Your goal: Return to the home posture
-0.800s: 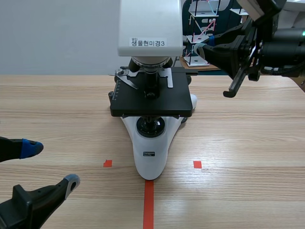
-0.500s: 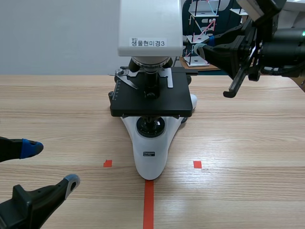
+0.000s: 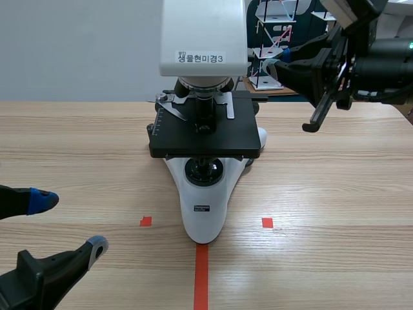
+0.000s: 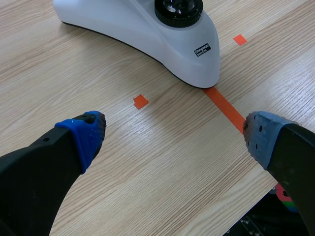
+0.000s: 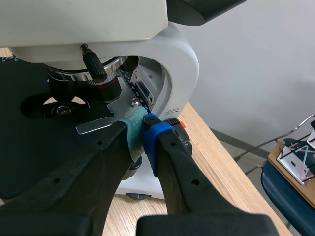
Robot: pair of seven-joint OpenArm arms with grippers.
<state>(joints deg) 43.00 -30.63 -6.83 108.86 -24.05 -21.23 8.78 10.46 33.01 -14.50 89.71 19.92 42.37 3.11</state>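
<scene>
— Trouble coming?
— Maybe. Right tool [image 5: 142, 125], pressed together and empty, sits high beside the microscope [image 5: 172, 64]. A wide swing home could bump it. Left tool [image 4: 173, 135] is spread, low over the bench [image 4: 147, 162].

table [image 3: 335, 194] — matt wood grain | microscope base [image 3: 205, 216] — glossy white plastic | left claw [image 4: 173, 130] pads [image 4: 88, 132] dotted, matt

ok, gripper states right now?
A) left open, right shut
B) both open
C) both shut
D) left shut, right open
A: the left gripper has its blue-padded fingers wide apart over the light wooden table. The right gripper has its pads pressed together on nothing, raised beside the white and black microscope.
</scene>
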